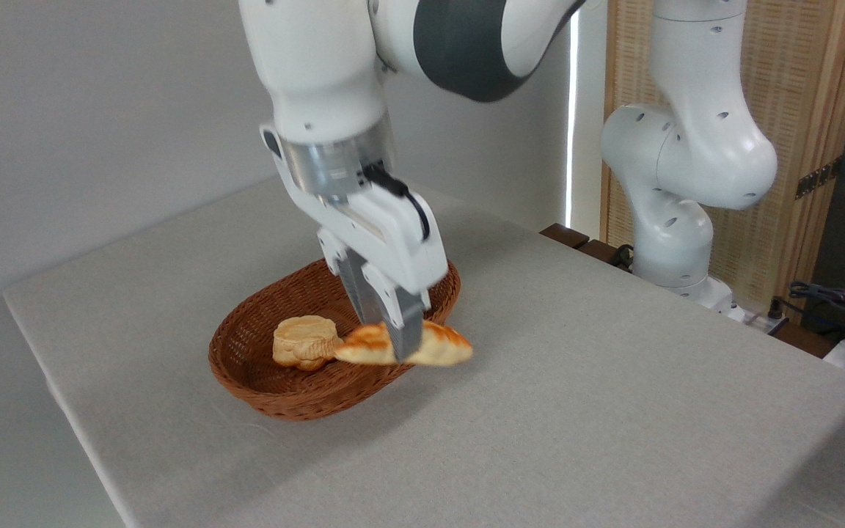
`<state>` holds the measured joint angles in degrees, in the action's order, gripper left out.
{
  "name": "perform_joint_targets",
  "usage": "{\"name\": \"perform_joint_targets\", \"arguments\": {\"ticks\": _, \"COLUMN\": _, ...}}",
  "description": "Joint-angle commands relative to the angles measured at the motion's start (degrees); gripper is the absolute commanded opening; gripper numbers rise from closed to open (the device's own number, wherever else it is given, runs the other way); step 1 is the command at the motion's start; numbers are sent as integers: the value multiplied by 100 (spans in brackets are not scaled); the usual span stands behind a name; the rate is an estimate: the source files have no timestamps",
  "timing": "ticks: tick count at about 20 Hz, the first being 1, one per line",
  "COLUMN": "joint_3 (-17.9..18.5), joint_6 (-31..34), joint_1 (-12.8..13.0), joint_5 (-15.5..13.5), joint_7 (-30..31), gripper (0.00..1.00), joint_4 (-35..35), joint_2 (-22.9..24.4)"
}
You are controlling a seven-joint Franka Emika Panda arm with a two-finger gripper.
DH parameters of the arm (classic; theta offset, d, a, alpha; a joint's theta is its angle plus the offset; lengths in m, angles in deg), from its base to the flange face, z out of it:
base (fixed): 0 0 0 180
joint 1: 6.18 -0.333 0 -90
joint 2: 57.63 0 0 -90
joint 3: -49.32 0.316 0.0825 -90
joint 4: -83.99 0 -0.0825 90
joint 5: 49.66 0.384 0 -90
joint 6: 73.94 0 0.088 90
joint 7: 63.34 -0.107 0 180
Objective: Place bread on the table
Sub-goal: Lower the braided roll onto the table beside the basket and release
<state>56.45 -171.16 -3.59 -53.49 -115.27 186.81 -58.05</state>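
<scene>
The bread (441, 347), a golden braided loaf with pointed ends and toasted patches, hangs level over the right rim of the brown wicker basket (287, 396). My gripper (395, 347) reaches down from above and is opening around the bread at its middle, one finger in front of the loaf. The loaf's right tip juts out past the basket over the table (576, 411), a wide top in light grey cloth. The loaf is lifted clear of the basket floor.
A smaller, paler round bun (305, 342) sits inside the basket, just left of the loaf. The arm's white base (675, 249) stands at the back right edge, with cables (833, 301) beyond it. The table's left edge runs close to the basket.
</scene>
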Motion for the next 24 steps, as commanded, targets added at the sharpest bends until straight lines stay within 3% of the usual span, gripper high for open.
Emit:
{"name": "perform_joint_targets", "arguments": {"ticks": 1, "joint_3": 174, "joint_6": 116, "joint_1": 40, "joint_5": 233, "joint_7": -247, "gripper": 99, "joint_4": -51, "joint_2": -370}}
{"name": "perform_joint_targets", "arguments": {"ticks": 5, "joint_3": 183, "joint_6": 80, "joint_1": 40, "joint_5": 391, "joint_7": -247, "gripper": 100, "joint_4": -60, "joint_2": -520}}
{"name": "perform_joint_targets", "arguments": {"ticks": 18, "joint_3": 201, "joint_6": 10, "joint_1": 40, "joint_5": 312, "joint_7": -238, "gripper": 100, "joint_4": -139, "joint_2": -529}}
{"name": "perform_joint_targets", "arguments": {"ticks": 21, "joint_3": 139, "joint_6": 19, "joint_1": 75, "joint_5": 286, "joint_7": -203, "gripper": 100, "joint_4": -586, "joint_2": -441}}
{"name": "perform_joint_targets", "arguments": {"ticks": 24, "joint_3": 43, "joint_6": 28, "joint_1": 110, "joint_5": 76, "joint_7": -185, "gripper": 100, "joint_4": -1078, "joint_2": -389}}
